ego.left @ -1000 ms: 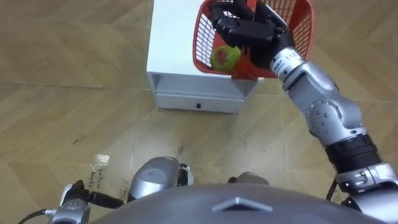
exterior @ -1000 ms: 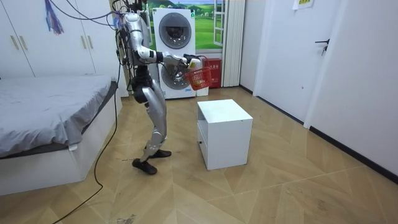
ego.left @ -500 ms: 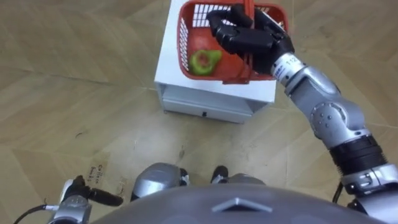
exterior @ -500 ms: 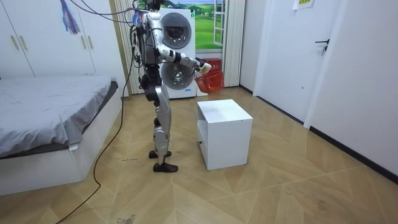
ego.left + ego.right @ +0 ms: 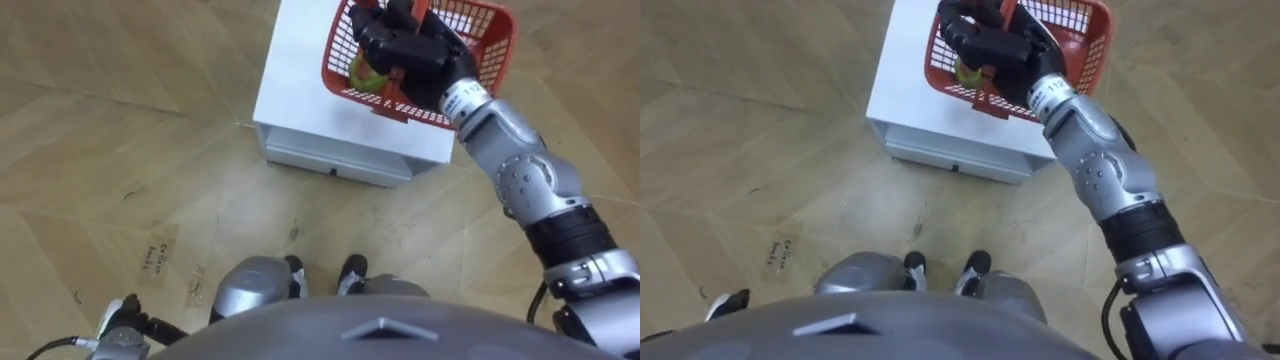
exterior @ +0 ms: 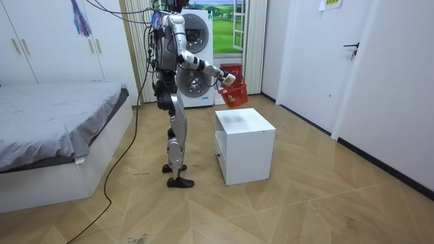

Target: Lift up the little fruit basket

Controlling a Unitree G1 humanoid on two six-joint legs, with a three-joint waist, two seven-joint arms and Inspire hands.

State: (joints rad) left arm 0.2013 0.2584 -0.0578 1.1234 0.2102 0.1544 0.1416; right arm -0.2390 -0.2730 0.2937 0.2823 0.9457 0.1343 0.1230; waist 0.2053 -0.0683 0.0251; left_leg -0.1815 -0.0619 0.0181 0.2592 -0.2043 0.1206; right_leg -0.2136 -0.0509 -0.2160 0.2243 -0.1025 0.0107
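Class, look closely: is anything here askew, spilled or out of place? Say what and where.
The red basket hangs tilted from the right hand, whose fingers are curled round its handle, above the white cabinet. The fruit sits against one side wall. No fruit lies on the cabinet or the floor.

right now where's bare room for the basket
The white cabinet top is bare left of the red basket that the right robot hand holds above it. Wood floor is open left of the cabinet. Mostly bare inside the basket, but for the fruit.
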